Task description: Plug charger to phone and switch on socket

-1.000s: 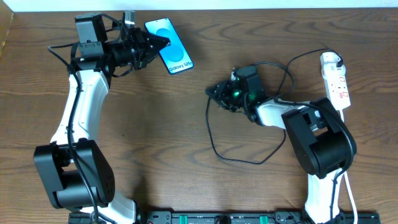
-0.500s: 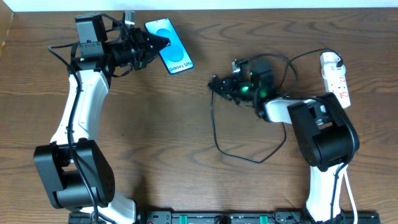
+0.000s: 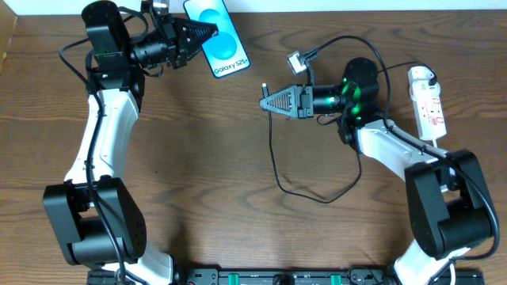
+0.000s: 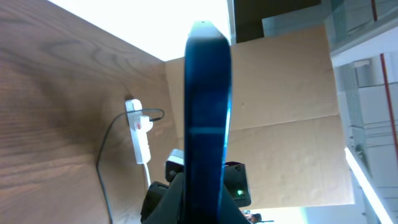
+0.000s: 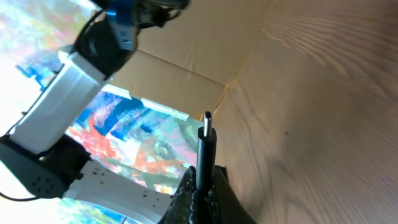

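- Left gripper (image 3: 204,35) is clamped on the long edge of the phone (image 3: 222,41). Compared with a second ago it has carried the phone up toward the far side of the table (image 3: 198,174).
- On the overhead feed the phone's top end is now cut off by the frame edge, with its cyan screen facing up.
- My left wrist feed shows the phone (image 4: 208,112) only edge-on, a dark blue slab. I cannot make out its port.
- Right gripper (image 3: 265,99) was crouched low over the cable a second ago. Now it points left, pinching the charger (image 3: 272,150) just behind its connector tip (image 5: 206,132).
- That tip stands clear above the closed fingers on the right wrist feed, well apart from the phone.
- The slack of the charger lies in much the same loop on the table as before.
- At the right edge, the socket (image 3: 428,107) has not shifted. A white plug head (image 3: 420,77) sits at its far end.
- I cannot tell whether the plug head is fully seated, and the switch marks are too small to read.
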`<action>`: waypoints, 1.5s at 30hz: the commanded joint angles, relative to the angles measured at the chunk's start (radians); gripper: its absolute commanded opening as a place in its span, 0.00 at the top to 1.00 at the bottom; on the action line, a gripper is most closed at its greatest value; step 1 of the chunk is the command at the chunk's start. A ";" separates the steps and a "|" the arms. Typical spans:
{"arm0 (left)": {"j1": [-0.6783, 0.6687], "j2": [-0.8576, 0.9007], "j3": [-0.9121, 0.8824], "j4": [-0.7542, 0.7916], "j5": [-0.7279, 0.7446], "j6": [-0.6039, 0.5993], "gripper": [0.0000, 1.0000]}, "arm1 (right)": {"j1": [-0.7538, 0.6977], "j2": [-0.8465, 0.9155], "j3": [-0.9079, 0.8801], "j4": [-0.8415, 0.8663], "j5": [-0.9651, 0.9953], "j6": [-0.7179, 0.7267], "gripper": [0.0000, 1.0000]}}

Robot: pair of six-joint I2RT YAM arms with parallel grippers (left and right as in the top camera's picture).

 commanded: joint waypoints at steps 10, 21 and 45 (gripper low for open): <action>-0.061 -0.013 0.020 0.127 0.066 -0.030 0.93 | 0.091 -0.026 0.009 0.149 0.019 0.134 0.99; -0.067 -0.013 0.020 0.193 0.068 -0.040 0.93 | 0.090 -0.025 0.009 0.246 0.049 0.113 0.99; -0.100 -0.013 0.020 0.195 0.145 -0.047 0.93 | 0.090 -0.025 0.010 0.360 0.098 0.129 0.99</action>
